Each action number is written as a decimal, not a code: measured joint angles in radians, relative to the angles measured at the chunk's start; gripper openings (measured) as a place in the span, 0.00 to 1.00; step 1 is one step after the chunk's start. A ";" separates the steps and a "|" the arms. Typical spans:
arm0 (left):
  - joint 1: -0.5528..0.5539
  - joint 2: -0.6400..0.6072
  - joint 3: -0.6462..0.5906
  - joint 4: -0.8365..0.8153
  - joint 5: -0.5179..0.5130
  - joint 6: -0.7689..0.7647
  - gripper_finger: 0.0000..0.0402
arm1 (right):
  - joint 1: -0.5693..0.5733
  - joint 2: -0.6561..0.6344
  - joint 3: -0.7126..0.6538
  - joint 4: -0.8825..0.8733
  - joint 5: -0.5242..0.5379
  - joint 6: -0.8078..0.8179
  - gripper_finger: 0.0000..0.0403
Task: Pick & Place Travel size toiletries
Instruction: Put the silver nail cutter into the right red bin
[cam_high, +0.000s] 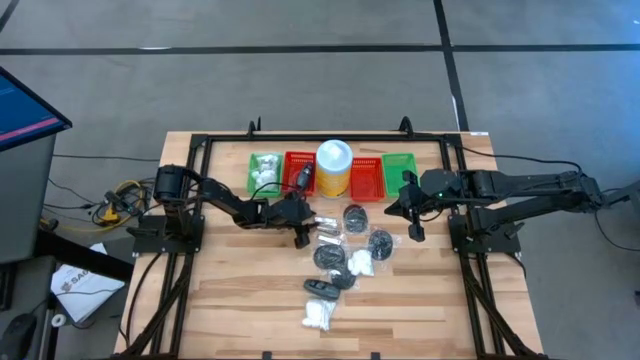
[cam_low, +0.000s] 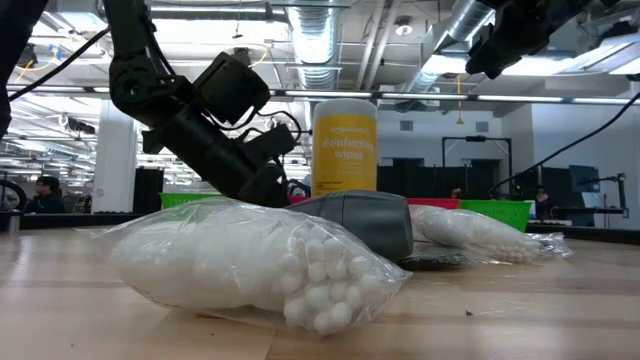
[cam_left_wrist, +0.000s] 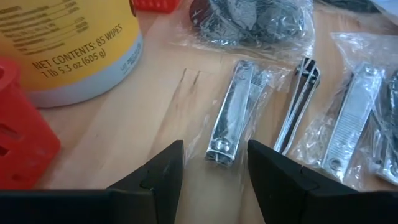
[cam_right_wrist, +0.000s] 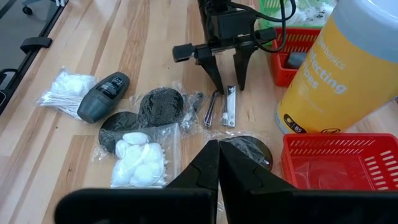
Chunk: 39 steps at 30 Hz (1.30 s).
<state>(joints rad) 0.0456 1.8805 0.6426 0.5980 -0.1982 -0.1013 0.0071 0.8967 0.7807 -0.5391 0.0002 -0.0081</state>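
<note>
Two open fingers of our left gripper (cam_left_wrist: 211, 180) straddle the nail clipper (cam_left_wrist: 229, 118) beside the yellow canister (cam_left_wrist: 68, 43), its length running straight ahead; our right gripper (cam_right_wrist: 217, 171) hovers closed, farther off

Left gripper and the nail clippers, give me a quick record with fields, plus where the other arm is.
left gripper: open, low over the table, fingers either side of the near end of a clipper
target: wrapped nail clipper, lying flat, not gripped yet
beside it: yellow wipes canister, red basket
right gripper: shut, empty, raised near the green basket
</note>
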 joint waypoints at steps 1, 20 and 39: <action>0.000 0.000 0.000 0.000 0.006 0.000 0.42 | 0.000 0.000 0.000 0.000 0.000 0.000 0.00; 0.000 0.000 0.000 -0.008 0.022 0.046 0.07 | 0.000 0.000 0.000 0.000 0.000 -0.002 0.00; -0.077 -0.275 -0.001 -0.035 -0.029 0.033 0.07 | 0.000 0.000 0.000 0.009 0.000 0.000 0.00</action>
<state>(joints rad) -0.0310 1.6057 0.6415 0.5627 -0.2269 -0.0681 0.0067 0.8967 0.7807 -0.5303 0.0002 -0.0086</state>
